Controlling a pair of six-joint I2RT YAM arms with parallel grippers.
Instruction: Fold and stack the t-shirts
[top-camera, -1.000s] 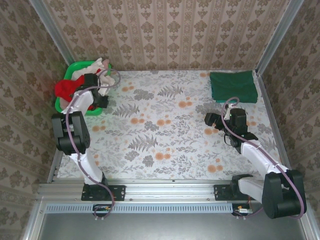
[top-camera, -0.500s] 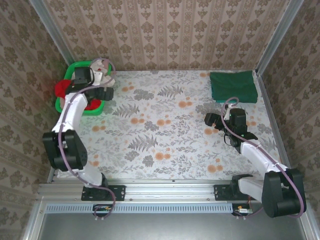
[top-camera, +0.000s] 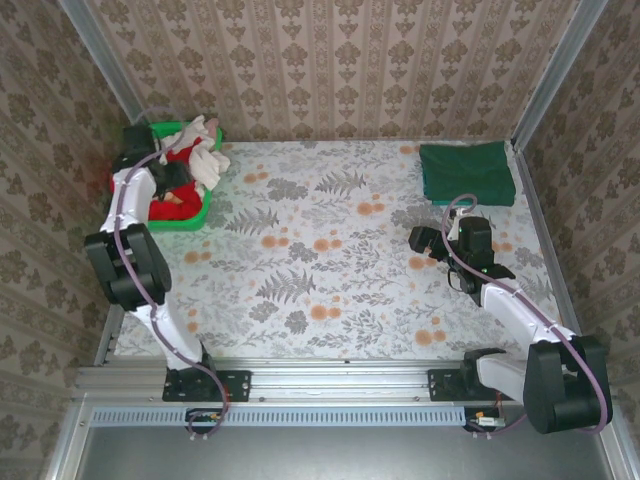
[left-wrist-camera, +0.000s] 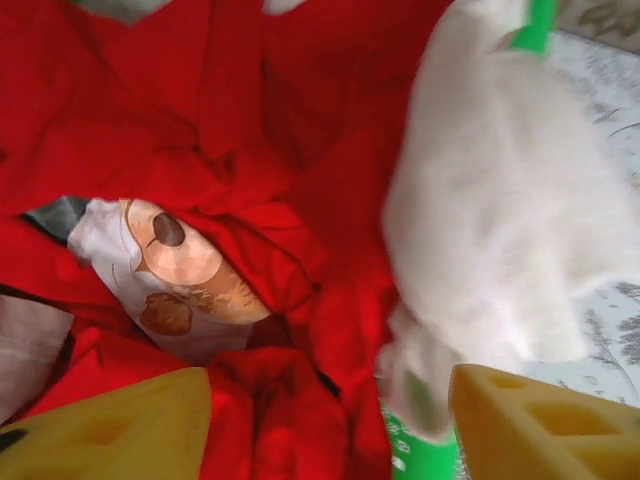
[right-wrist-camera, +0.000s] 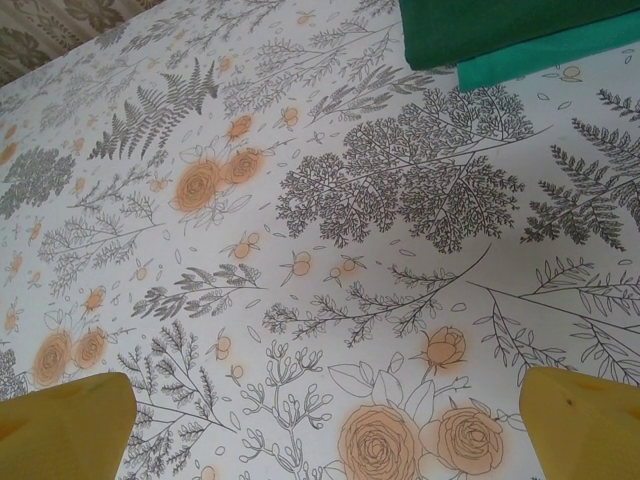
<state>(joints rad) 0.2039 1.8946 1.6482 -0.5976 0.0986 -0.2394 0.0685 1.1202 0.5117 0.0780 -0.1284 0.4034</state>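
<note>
Left end effector (left-wrist-camera: 325, 405) is above the green basket (top-camera: 192, 216) at the far-left corner of the tabletop (top-camera: 320, 260). Its fingers (left-wrist-camera: 120, 420) are partly open and closing, with nothing between them. The red t-shirt (left-wrist-camera: 250, 120) lies bunched right under it, teddy-bear print (left-wrist-camera: 175, 270) facing up among the folds. I can't tell whether the fingers touch the cloth. A white cloth (left-wrist-camera: 500, 200) is the obstruction: it lies against the right side of the red t-shirt, hangs over the basket's right rim and crowds the right finger. From the top view it covers the basket's far-right corner and spills onto the tabletop. The green t-shirt (top-camera: 465, 172) sits folded and flat in the far-right corner of the tabletop, close to the right wall (top-camera: 590, 120), well apart from the basket. Right end effector (right-wrist-camera: 325, 405) is near it on the near side, clear of it, fingers wide apart and gripping nothing, floral tabletop below. The middle of the tabletop between the arms is bare.
</note>
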